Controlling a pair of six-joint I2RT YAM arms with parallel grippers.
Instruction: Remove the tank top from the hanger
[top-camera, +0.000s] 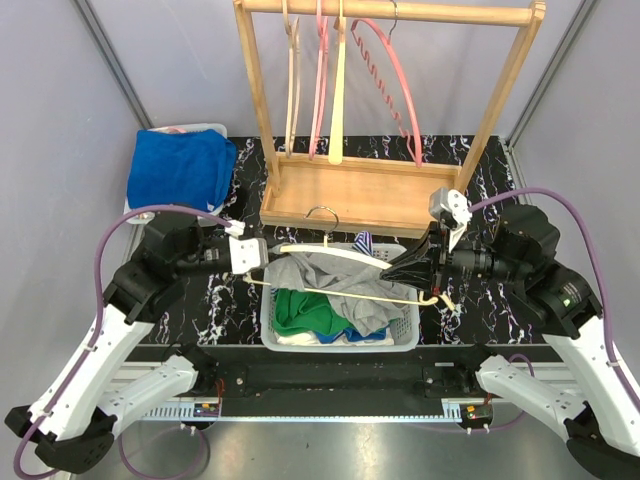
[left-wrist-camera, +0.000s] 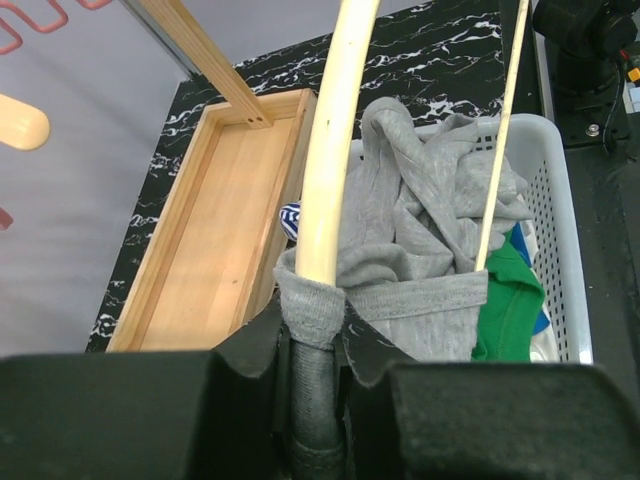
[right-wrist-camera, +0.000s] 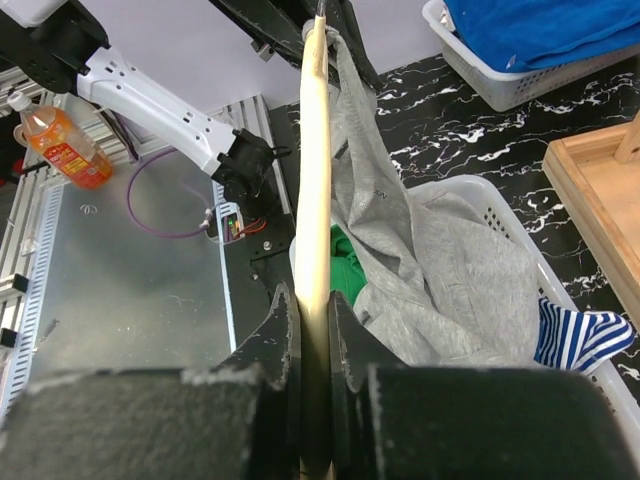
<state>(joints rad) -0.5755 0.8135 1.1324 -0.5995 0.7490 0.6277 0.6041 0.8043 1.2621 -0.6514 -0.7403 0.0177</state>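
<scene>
Left fingers and right fingers each clamp tight on one end of the hanger, steadying it above the basket, likely so the grey tank top draped over it can slip off.

No legible text or labels.

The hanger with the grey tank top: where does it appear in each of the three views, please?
Top external: the hanger lies across the centre, over the white basket.
Left wrist: it rises from bottom centre to the top edge.
Right wrist: a pale bar from bottom centre to the top.
Shared landmark: the white basket.
</scene>
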